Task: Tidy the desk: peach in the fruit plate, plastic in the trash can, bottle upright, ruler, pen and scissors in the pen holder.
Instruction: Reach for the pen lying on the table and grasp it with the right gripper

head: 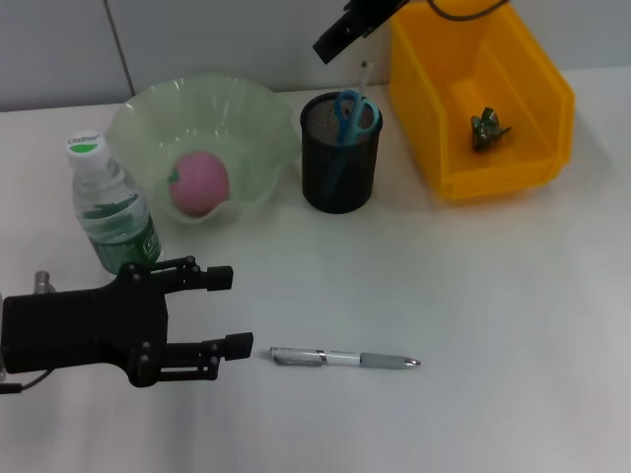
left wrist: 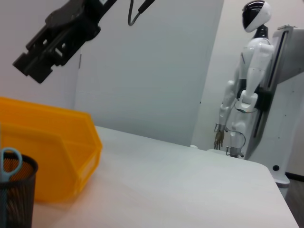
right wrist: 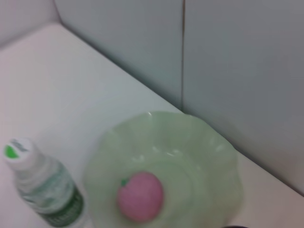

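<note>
1. Peach (head: 200,183) sits in the fruit plate (head: 148,108); also seen in the right wrist view. Done.
2. Plastic (head: 488,129), crumpled dark green, lies on the floor of the trash can (head: 523,69). Done.
3. Bottle (head: 111,207) stands upright on the surface (head: 493,296), white cap up, just left of the fruit plate. Done.
4. Scissors (head: 353,114) are in the pen holder (head: 339,168), teal handles sticking up over the rim. Done.
5. Ruler (head: 366,75): a thin clear strip rises behind the pen holder's far rim, probably the ruler standing in the cup; hard to confirm. Likely done.
6. Pen (head: 345,358) lies flat on the surface, well apart from the pen holder, toward the near edge. Not yet in the holder; the only item clearly left.
7. Left end effector (head: 232,312) is well above the surface, just left of the pen's near end, fingers spread open, empty. Not lined up for the pen grab.
8. Right end effector (head: 330,44) is raised above and behind the pen holder, near the trash can; cannot tell its finger state, and nothing visibly held.
</note>
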`<state>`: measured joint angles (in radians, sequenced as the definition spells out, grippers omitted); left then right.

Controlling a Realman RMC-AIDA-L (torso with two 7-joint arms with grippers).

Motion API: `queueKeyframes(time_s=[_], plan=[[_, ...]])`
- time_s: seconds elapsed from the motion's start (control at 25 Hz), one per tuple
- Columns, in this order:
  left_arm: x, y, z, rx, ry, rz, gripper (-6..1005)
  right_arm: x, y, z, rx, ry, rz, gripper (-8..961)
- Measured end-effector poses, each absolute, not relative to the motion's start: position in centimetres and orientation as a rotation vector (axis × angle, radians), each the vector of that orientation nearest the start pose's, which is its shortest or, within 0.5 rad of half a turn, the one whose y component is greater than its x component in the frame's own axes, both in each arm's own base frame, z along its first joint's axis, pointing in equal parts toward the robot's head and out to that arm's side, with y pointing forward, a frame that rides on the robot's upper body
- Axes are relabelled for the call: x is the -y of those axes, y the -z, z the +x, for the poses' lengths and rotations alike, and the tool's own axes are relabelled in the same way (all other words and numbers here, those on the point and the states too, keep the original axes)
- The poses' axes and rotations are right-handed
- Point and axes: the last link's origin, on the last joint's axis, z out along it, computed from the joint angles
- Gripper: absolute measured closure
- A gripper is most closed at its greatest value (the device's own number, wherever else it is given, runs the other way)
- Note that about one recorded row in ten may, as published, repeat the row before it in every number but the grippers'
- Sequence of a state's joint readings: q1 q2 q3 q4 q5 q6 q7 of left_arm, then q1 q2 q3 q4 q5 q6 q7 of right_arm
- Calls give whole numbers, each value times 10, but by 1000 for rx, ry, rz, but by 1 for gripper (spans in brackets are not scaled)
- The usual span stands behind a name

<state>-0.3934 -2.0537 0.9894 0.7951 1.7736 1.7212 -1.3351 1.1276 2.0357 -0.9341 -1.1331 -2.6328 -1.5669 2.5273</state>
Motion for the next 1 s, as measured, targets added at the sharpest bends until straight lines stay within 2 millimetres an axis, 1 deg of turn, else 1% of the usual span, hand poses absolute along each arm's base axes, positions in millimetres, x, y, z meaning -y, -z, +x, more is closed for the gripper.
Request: queueKeyframes(time_s=[0.12,0.24,0.36,0.4,0.56,0.6,0.64,0.68,0.8,0.88,0.92,0.96,1.0], plan=[[-291,-8,-239,320,800,-2933,201,-433,-66,49,-795,3,-2619,370],[-294,-11,-233,257,760,-2951,201,-416,-74,64,-832,-97,-2661,371],[-296,-13,-229,223,720,-2971,201,-398,-77,89,-879,-196,-2723,371],[-300,-15,-221,179,642,-3003,201,-393,-78,96,-892,-230,-2740,372],[-308,-14,-208,116,507,-3056,201,-367,-80,139,-963,-360,-2794,372],[-310,-14,-206,106,476,-3068,201,-360,-80,150,-964,-383,-2810,372],[-312,-13,-203,98,444,-3081,201,-345,-75,171,-950,-418,-2853,372],[-315,-12,-201,90,421,-3090,201,-345,-75,171,-950,-418,-2853,372],[-318,-10,-203,116,411,-3104,201,-329,-61,194,-912,-448,-2916,373],[-317,-9,-206,145,430,-3102,201,-323,-51,202,-890,-462,-2952,373],[-316,-9,-211,193,470,-3090,201,-320,-44,206,-873,-476,-2975,373],[-316,-9,-211,193,470,-3090,201,-318,-40,208,-855,-484,-2989,373],[-314,-9,-217,231,501,-3074,201,-317,-35,210,-836,-497,-3004,373]])
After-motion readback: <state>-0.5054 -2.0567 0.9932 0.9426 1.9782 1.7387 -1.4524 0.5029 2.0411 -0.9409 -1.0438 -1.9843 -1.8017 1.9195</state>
